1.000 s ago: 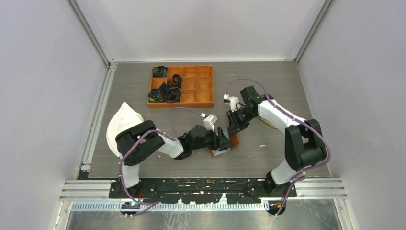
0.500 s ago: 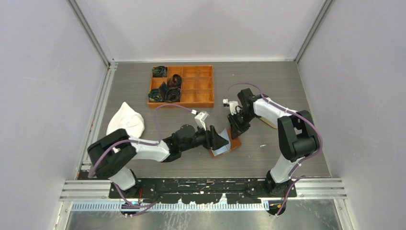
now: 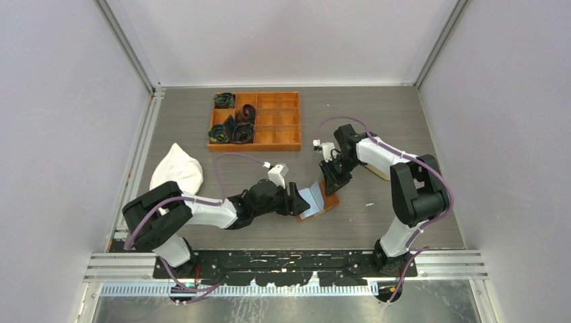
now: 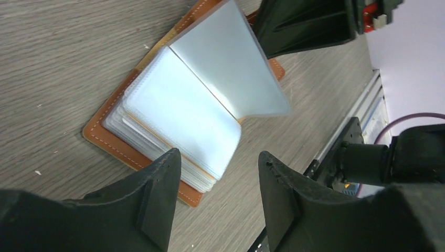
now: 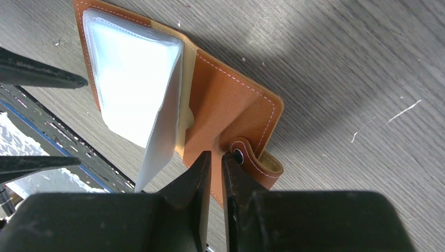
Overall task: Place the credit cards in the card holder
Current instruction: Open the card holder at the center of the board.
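The card holder (image 3: 322, 202) lies open on the table, brown leather with a stack of clear sleeves (image 4: 178, 113). One sleeve (image 4: 231, 58) stands up from the stack. My left gripper (image 3: 295, 200) is open and empty, just left of the holder; in its wrist view the gripper (image 4: 219, 154) frames the near edge of the sleeves. My right gripper (image 5: 215, 156) is shut on the edge of the holder's leather cover (image 5: 225, 105), beside the snap tab (image 5: 252, 160), and holds it down. No loose credit card shows in any view.
An orange compartmented box (image 3: 286, 138) with dark rolled items stands at the back. A white cloth-like object (image 3: 176, 171) lies at the left. A beige tray (image 3: 378, 173) is mostly hidden under my right arm. The table's front rail (image 3: 283, 259) is close behind the left gripper.
My left gripper has drawn back to the left, away from the holder, open and empty. A sleeve now stands up over the stack. The right gripper stays on the cover.
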{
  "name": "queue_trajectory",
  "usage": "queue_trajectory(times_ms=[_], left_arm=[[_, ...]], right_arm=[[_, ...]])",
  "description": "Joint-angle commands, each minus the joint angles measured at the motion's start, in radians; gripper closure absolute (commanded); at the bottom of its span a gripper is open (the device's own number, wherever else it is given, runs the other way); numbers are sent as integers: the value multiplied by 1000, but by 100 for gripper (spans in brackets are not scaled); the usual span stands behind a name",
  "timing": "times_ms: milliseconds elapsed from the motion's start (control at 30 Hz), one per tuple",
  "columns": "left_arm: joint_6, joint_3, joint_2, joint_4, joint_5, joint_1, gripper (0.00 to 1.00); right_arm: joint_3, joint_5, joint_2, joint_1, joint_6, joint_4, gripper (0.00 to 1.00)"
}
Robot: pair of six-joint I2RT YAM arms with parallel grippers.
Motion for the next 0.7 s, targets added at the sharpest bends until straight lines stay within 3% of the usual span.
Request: queue_trajectory(times_ms=[0,533,667], left_arm=[[-29,65,20,-63,-53,4,43],[-24,120,72,-59,-24,5,43],[-10,108,62,-28,-15,5,44]], right_arm=[[39,-18,0,2,-12,-12,81],[44,-33,-3,2,-25,-27,79],[41,-37,-85,-2,-28,-7,71]])
